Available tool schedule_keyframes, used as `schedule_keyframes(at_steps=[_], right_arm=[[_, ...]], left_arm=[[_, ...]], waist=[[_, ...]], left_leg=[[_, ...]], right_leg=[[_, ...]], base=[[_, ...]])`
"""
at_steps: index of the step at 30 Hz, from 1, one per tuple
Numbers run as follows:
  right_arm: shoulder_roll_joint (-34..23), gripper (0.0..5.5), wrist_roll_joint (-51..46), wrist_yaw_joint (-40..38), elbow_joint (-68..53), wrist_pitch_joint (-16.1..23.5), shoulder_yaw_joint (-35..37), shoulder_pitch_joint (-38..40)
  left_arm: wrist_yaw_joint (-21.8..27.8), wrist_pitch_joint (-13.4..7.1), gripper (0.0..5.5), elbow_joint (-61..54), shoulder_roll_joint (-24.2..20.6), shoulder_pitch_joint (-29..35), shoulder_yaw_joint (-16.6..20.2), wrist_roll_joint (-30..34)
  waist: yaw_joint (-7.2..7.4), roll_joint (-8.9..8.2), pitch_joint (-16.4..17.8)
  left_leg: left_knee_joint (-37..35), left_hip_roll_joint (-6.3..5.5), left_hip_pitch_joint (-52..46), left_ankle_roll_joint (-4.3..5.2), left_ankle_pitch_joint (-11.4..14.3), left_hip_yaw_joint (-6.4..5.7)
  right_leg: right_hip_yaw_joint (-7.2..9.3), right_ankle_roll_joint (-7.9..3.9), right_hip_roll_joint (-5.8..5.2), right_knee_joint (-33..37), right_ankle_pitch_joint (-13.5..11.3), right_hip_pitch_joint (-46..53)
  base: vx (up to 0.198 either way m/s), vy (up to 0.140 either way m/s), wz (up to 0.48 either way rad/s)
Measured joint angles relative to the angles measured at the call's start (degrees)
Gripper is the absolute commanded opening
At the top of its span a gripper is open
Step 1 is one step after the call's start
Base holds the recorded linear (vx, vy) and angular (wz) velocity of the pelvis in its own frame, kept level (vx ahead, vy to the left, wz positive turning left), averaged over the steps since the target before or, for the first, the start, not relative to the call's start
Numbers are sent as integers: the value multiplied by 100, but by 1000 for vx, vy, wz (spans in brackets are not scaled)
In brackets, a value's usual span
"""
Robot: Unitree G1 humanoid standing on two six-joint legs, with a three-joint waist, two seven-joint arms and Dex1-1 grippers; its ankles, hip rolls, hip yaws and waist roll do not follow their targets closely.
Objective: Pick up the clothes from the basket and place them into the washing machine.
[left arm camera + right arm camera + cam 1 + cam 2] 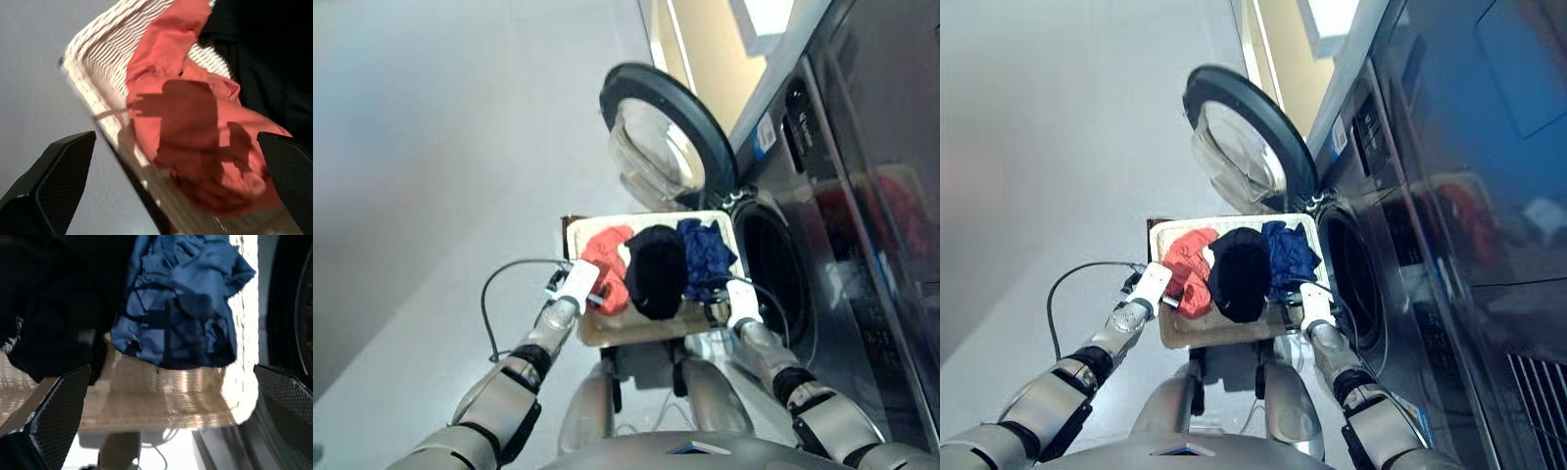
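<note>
The cream wicker basket [607, 331] sits in front of me beside the washing machine [803, 196], whose round door [656, 127] is swung open, leaving the dark drum opening [773, 274] exposed. Three clothes lie side by side in the basket: an orange-red one [607, 259], a black one [656, 269] and a navy blue one [705, 255]. My left gripper [176, 134] is open over the basket's left rim, just short of the orange-red garment [190, 122]. My right gripper [172, 368] is open at the basket's near right corner, facing the navy garment [181, 318]. Neither holds anything.
Grey floor [431, 196] spreads to the left of the basket. A black cable [494, 294] loops out from my left wrist. The machine's glossy dark front [881, 215] runs along the right, with a blue sticker [765, 134] by the door.
</note>
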State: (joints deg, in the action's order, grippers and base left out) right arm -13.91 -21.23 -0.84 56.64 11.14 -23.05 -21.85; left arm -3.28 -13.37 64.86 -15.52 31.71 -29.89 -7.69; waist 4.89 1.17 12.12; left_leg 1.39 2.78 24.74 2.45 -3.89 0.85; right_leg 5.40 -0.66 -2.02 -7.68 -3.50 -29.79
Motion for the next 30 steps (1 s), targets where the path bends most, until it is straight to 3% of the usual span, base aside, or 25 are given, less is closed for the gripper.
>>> schedule_keyframes(at_steps=[2,5,8,14,19,22,24,26,27,28,30], right_arm=[[-47,550,-158,-32,-267,55,-107,-226],[-102,550,-265,-55,-489,85,-211,-517],[-170,550,-405,-47,-643,142,-273,-672],[-190,550,-643,-22,-934,214,-449,-944],[-191,550,-885,-35,-1028,275,-496,-1098],[-169,550,-1042,-48,-1140,323,-610,-1254],[-161,550,-1092,-56,-1182,373,-601,-1314],[-158,550,-1118,-58,-1191,433,-611,-1290],[-156,550,-1125,-57,-1189,435,-610,-1285],[-149,550,-1134,-57,-1187,435,-610,-1286],[-123,550,-1147,-56,-1181,437,-609,-1303]], left_arm=[[-28,2,550,15,-155,364,-38,-3],[-48,2,550,29,-360,779,-67,-23],[-45,1,550,29,-484,1096,-72,-164],[-13,3,550,75,-654,1264,-113,-358],[-13,4,550,185,-677,1543,-117,-502],[-14,4,550,243,-782,1659,-114,-651],[-14,4,550,264,-817,1747,-114,-703],[-12,4,261,272,-821,1803,-119,-723],[-11,3,211,278,-819,1825,-118,-810],[-10,3,0,278,-825,1838,-117,-864],[-8,3,0,281,-843,1856,-114,-921]], waist=[[30,-90,117],[168,-133,318],[191,-161,340],[295,-198,351],[390,-216,340],[437,-315,281],[450,-317,280],[455,-318,279],[456,-319,278],[453,-320,278],[452,-323,275]], left_leg=[[98,-30,367,-17,-13,93],[228,-62,678,-23,-16,94],[372,-90,1102,-29,-11,106],[979,-95,1810,-83,247,259],[1476,-68,2452,-108,407,272],[1676,-42,2748,-139,477,404],[1812,-28,2899,-146,525,406],[1894,-25,2975,-149,555,406],[1915,-27,3003,-150,557,410],[1943,-28,3037,-152,560,412],[2045,-19,3128,-152,592,412]], right_leg=[[-102,37,-24,-211,-26,-460],[-117,31,-50,-350,-24,-781],[-169,31,-46,-490,-23,-1212],[-398,13,-24,-742,-32,-1832],[-450,-19,10,-813,-123,-2298],[-583,-58,43,-814,-203,-2570],[-620,-64,58,-822,-245,-2671],[-626,-70,60,-843,-252,-2724],[-631,-74,60,-849,-255,-2747],[-637,-75,59,-873,-256,-2779],[-649,-77,68,-932,-254,-2862]], base=[[-37,20,-80],[0,0,0],[0,0,0],[22,24,-54],[0,0,0],[-6,12,-147],[-9,6,-97],[0,0,0],[0,0,0],[0,0,0],[0,0,0]])
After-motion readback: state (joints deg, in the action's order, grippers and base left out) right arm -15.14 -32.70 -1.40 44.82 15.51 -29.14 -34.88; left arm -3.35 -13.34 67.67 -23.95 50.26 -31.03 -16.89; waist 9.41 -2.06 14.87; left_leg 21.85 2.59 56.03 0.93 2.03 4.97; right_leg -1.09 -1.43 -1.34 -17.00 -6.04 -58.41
